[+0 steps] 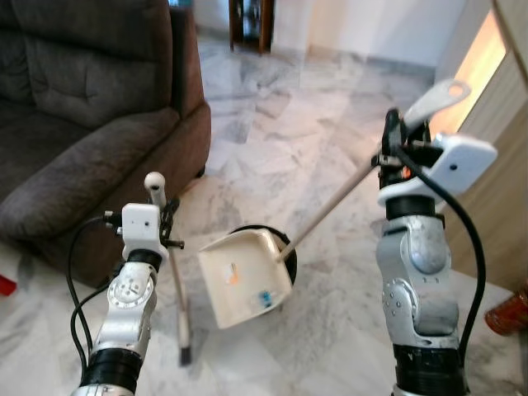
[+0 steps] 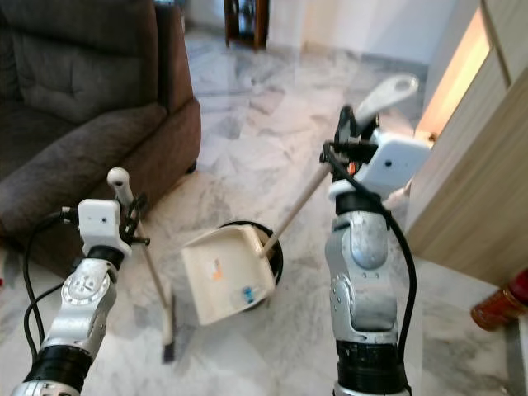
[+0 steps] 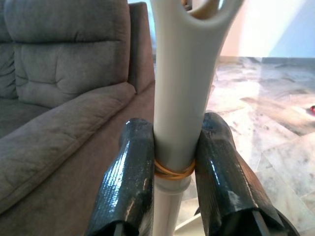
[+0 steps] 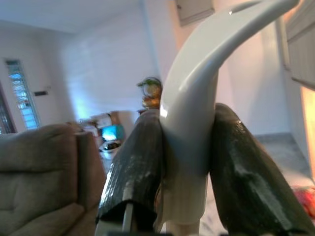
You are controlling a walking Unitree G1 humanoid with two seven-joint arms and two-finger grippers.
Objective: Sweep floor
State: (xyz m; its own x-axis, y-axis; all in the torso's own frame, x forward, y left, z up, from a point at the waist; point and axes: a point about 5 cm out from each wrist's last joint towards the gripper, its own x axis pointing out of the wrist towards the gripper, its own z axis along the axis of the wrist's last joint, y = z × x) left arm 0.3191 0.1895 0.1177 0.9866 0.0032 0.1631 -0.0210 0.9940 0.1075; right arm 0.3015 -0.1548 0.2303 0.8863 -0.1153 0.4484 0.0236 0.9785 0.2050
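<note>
My left gripper [image 1: 165, 213] is shut on the white broom handle [image 3: 179, 108], near its rounded top. The broom [image 1: 177, 285] runs down to its dark head on the marble floor [image 1: 272, 140]. My right gripper [image 1: 398, 140] is shut on the long white dustpan handle [image 4: 189, 123] just below its curved grip. The cream dustpan [image 1: 246, 276] is held up in the air between my arms, above a black round bin, with small orange and blue scraps inside it.
A dark grey sofa [image 1: 91, 124] stands at the left, close to the broom. A wooden cabinet wall [image 2: 487, 165] rises at the right, with a red object [image 1: 509, 313] on the floor by it. Open marble floor stretches ahead.
</note>
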